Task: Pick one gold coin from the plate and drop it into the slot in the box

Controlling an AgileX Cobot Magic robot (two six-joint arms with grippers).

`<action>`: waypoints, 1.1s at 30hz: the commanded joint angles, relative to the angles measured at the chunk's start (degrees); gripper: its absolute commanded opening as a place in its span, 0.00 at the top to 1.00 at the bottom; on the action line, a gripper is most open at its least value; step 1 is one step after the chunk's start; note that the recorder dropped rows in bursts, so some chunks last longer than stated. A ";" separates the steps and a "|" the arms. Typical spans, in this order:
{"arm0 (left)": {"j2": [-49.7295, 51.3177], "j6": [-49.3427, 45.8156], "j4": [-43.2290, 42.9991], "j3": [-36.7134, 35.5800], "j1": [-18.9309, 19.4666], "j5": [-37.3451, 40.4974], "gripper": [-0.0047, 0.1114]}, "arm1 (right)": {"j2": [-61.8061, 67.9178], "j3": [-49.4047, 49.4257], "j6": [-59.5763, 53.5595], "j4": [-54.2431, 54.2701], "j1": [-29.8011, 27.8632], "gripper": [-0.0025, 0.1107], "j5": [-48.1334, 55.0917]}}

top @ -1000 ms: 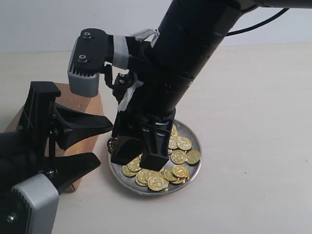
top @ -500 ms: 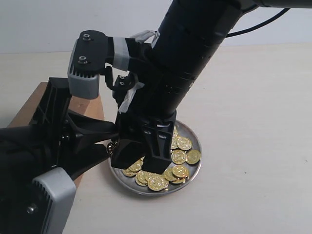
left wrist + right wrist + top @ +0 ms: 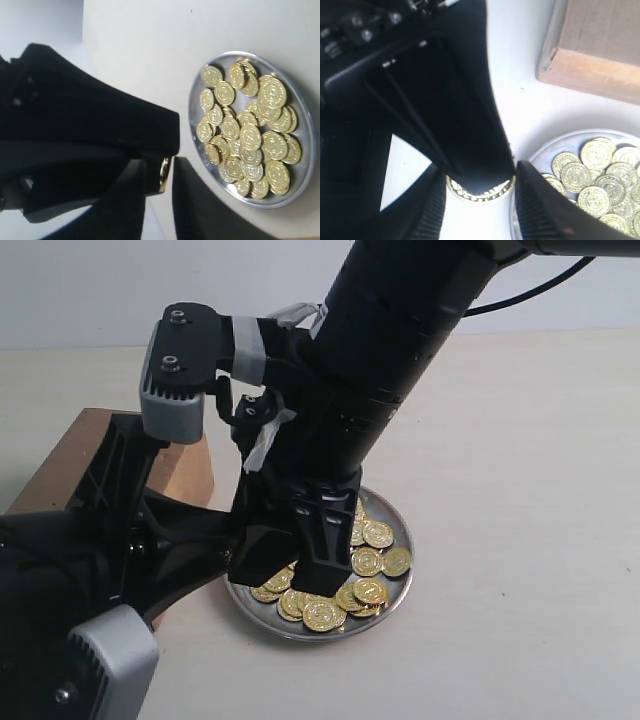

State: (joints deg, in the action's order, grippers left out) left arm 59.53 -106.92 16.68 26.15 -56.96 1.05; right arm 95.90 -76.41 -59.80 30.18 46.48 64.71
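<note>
The silver plate (image 3: pixel 402 580) holds several gold coins (image 3: pixel 366 562). My right gripper (image 3: pixel 285 575) hangs at the plate's left edge. In the right wrist view it (image 3: pixel 480 172) is shut on one gold coin (image 3: pixel 480 194), gripping it by the rim. My left gripper (image 3: pixel 225 540) reaches in from the left. In the left wrist view it (image 3: pixel 159 166) is closing on that coin (image 3: pixel 164 175), seen edge-on at its fingertips. The brown box (image 3: pixel 185 468) sits behind the left arm. Its slot is hidden.
One box corner (image 3: pixel 600 45) lies close to the plate rim (image 3: pixel 545 150). The left arm (image 3: pixel 70 580) covers most of the box and the near left table. Bare table (image 3: pixel 520 490) lies right of the plate. The plate (image 3: pixel 192 115) also shows beside my left fingers.
The left arm has swung right and forward over the box toward the plate, bringing its fingers around the right gripper's tip. The right arm and the plate have stayed put.
</note>
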 commanded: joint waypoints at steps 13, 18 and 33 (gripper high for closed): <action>0.20 3.51 0.66 0.41 -0.43 0.27 0.96 | -1.24 0.06 3.02 -1.05 0.00 0.39 -3.12; 0.20 10.69 0.76 0.41 1.29 0.79 0.96 | -5.59 0.06 11.58 -15.19 0.00 0.38 -5.68; 8.03 83.74 0.58 21.00 39.41 30.76 0.96 | -33.06 0.06 59.80 -38.35 0.00 0.98 -5.95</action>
State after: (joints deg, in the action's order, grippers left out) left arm 64.49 -31.60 17.03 43.18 -19.70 25.90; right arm 64.12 -76.41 -0.39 -12.92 46.61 58.59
